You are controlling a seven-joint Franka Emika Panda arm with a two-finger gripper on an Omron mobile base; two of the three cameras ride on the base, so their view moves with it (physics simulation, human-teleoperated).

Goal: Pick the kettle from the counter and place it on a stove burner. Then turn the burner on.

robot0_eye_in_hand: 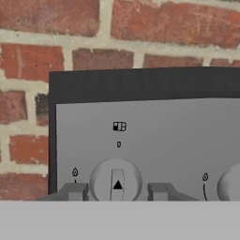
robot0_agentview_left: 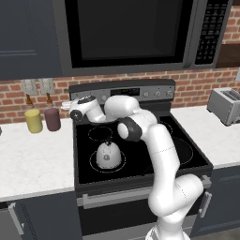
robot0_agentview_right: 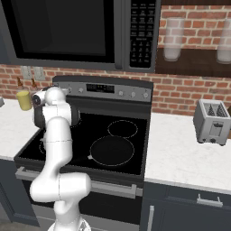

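Grey stove (robot0_eye_in_hand: 154,126) panel, knob (robot0_eye_in_hand: 115,180) arrow, flame symbols

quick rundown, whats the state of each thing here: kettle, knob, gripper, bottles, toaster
kettle: upright on the front left burner ring of the stove
knob: pointer up, between the fingertips
gripper: at the back panel, fingers either side of the knob
yellow bottle, maroon bottle: upright on the counter
toaster: slots empty

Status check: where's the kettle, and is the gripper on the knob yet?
Gripper at back panel, fingers astride leftmost knob, grip unconfirmed. Kettle upright on front-left burner of stove. Nothing obstructing.
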